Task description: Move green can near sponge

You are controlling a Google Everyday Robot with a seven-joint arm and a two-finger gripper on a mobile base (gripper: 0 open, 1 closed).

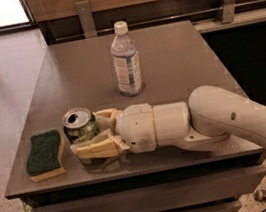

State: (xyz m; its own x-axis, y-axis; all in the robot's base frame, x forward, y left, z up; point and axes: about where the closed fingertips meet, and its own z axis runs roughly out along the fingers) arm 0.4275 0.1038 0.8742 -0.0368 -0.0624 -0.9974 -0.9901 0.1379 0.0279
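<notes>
The green can (79,125) stands upright on the grey table (165,57) near its front left corner, silver top showing. My gripper (93,134) reaches in from the right, its tan fingers (97,148) open around the can's sides. The sponge (45,154), dark green over yellow foam, lies flat just left of the can, a small gap between them. The white arm (216,119) stretches across the front of the table.
A clear plastic water bottle (126,61) with a white cap stands upright at mid-table, behind the arm. The table's front edge is close below the gripper. A dark railing and wood wall run behind the table.
</notes>
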